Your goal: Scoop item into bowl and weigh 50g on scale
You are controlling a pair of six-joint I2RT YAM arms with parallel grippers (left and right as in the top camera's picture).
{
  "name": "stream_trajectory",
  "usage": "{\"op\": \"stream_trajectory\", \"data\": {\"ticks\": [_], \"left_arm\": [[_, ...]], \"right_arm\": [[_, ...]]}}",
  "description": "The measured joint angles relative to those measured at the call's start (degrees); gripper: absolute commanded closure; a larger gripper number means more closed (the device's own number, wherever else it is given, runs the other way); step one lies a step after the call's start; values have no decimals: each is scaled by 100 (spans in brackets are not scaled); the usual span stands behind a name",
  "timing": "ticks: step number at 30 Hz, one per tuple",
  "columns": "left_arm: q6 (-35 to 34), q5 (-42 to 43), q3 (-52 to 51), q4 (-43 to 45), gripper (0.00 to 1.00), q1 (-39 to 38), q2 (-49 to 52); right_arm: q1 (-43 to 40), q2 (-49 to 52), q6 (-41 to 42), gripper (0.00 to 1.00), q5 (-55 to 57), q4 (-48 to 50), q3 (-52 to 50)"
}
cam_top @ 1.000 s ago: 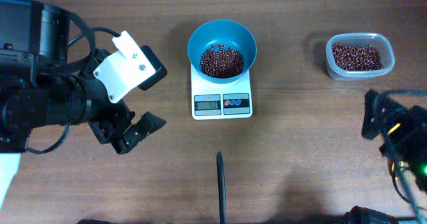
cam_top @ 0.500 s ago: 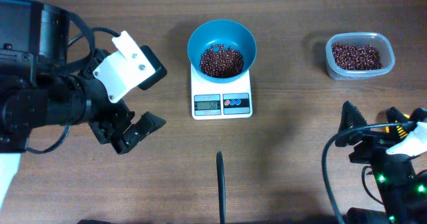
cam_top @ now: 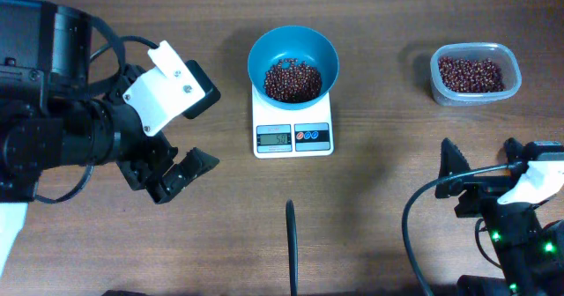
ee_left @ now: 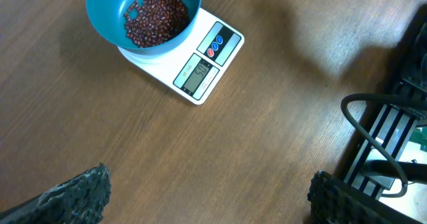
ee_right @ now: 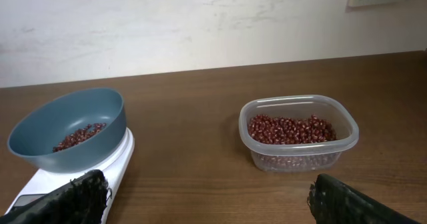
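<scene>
The teal-blue bowl [cam_top: 293,45] stands on the white scale [cam_top: 293,137] at the table's centre back, with a heap of red-brown beans [cam_top: 293,80] inside. The scale's display is lit and looks like it reads about 50. My left gripper [cam_top: 204,127] is open and empty, to the left of the scale. My right gripper [cam_top: 482,155] is open and empty at the front right, pointing towards the back. The left wrist view shows the bowl [ee_left: 103,11], beans [ee_left: 157,17] and scale [ee_left: 200,74]. The right wrist view shows the bowl [ee_right: 67,121] and scale [ee_right: 87,174].
A clear plastic tub [cam_top: 474,74] of more beans stands at the back right, also in the right wrist view [ee_right: 299,134]. A thin black bar [cam_top: 291,243] lies at the front centre. A black frame with cable [ee_left: 380,137] stands at the table's front edge.
My right arm has swung in from the right edge and shifted left, its open fingers now pointing towards the tub. The left arm, bowl and scale have not moved.
</scene>
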Motion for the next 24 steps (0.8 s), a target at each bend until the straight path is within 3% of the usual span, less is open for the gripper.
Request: {"op": "stream_trajectory", "data": {"ticks": [12,17,24], "left_arm": [[0,-2,0,-2,1,0,0],[0,-2,0,0,1,0,0],[0,0,0,0,1,0,0]], "right_arm": [[26,-2,-522,1,-306,719,-442],[33,-17,-544,1,-492,2214,-1425],[33,-17,-546,1,-518,2210,-1537]]}}
